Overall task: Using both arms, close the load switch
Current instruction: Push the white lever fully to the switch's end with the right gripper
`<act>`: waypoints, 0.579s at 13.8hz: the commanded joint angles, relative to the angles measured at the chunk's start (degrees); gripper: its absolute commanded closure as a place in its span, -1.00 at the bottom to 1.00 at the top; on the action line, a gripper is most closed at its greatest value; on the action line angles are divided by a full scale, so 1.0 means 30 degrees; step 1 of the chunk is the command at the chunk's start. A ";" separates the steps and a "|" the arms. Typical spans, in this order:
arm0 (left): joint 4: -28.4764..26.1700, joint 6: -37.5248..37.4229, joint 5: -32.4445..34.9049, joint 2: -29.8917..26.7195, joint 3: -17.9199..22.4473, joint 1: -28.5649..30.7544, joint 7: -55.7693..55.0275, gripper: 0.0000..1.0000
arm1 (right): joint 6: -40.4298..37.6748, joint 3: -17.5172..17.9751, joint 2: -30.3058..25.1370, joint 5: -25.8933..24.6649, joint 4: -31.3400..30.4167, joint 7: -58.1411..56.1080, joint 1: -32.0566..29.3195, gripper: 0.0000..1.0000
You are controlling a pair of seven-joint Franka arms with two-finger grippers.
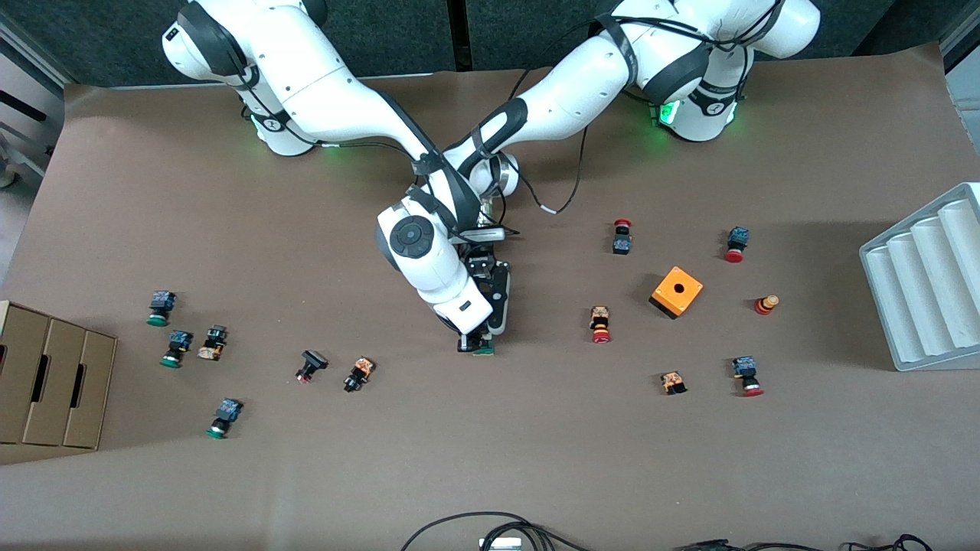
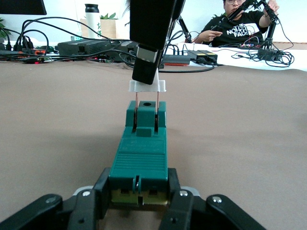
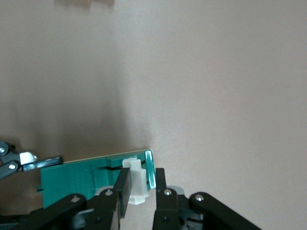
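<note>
The load switch (image 1: 484,350) is a narrow dark-green block (image 2: 141,153) held just above the brown table near its middle. My left gripper (image 2: 139,194) is shut on one end of the block, one finger on each side. At the other end, a white tab (image 2: 147,86) stands raised above the block on two thin metal pins. My right gripper (image 3: 139,187) is shut on that tab (image 3: 135,179), with the green block (image 3: 67,179) beside it. In the front view both hands meet over the switch, the right gripper (image 1: 468,340) and the left gripper (image 1: 494,325).
An orange cube box (image 1: 676,291) with a hole sits toward the left arm's end. Red- and green-capped push buttons (image 1: 600,324) lie scattered on both sides. A cardboard box (image 1: 53,383) and a white ribbed tray (image 1: 926,283) stand at the table's two ends. Cables (image 1: 490,528) lie along the front edge.
</note>
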 commanded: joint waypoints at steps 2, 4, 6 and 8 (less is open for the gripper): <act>-0.0093 0.0449 -0.0105 0.0534 -0.0061 0.0061 -0.0500 0.45 | 0.0852 0.0041 0.0940 -0.0190 0.0902 0.0101 -0.0156 0.45; -0.0093 0.0449 -0.0105 0.0534 -0.0032 0.0090 -0.0500 0.45 | 0.1086 0.0042 0.1029 -0.0190 0.0903 0.0131 -0.0156 0.45; -0.0093 0.0449 -0.0105 0.0534 -0.0032 0.0061 -0.0500 0.45 | 0.1116 0.0041 0.1145 -0.0190 0.0903 0.0131 -0.0156 0.45; -0.0064 0.0449 -0.0105 0.0534 -0.0032 0.0090 -0.0500 0.45 | 0.1320 0.0041 0.1408 -0.0219 0.1049 0.0131 -0.0156 0.45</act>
